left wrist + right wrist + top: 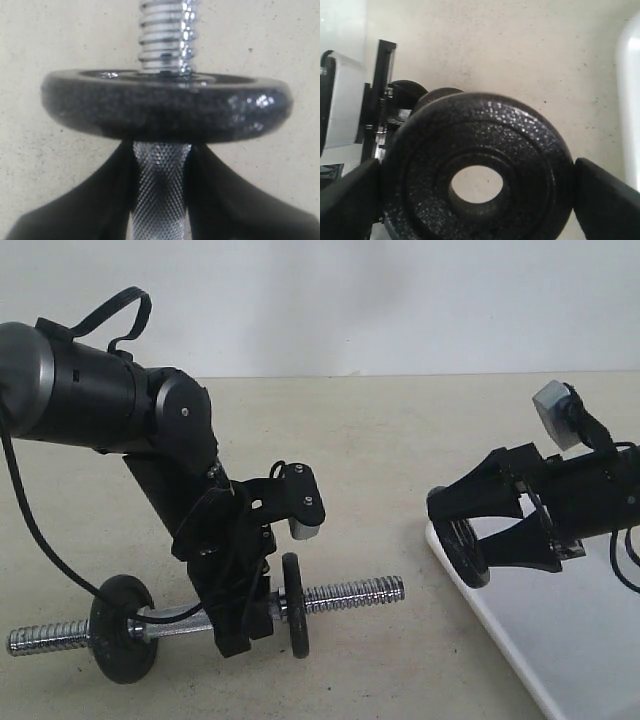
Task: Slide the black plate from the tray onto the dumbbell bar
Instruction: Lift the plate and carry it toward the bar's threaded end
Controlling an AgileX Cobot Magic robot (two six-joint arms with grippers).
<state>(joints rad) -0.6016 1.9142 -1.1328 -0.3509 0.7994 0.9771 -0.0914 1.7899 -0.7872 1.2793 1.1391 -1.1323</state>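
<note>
My right gripper was clamped on the rim of the black plate, upright over the tray's edge. My left gripper pinched the dumbbell bar mid-shaft. Next, I judged: align the hole with the free threaded end.

Low exterior, close left wrist share dumbbell bar.

Left black disc, right black disc, beige tabletop, white wall.

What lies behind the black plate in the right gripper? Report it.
Behind the black plate, two other discs and the left arm show; bare table shows through its hole. The dumbbell bar shows in the other two views.
</note>
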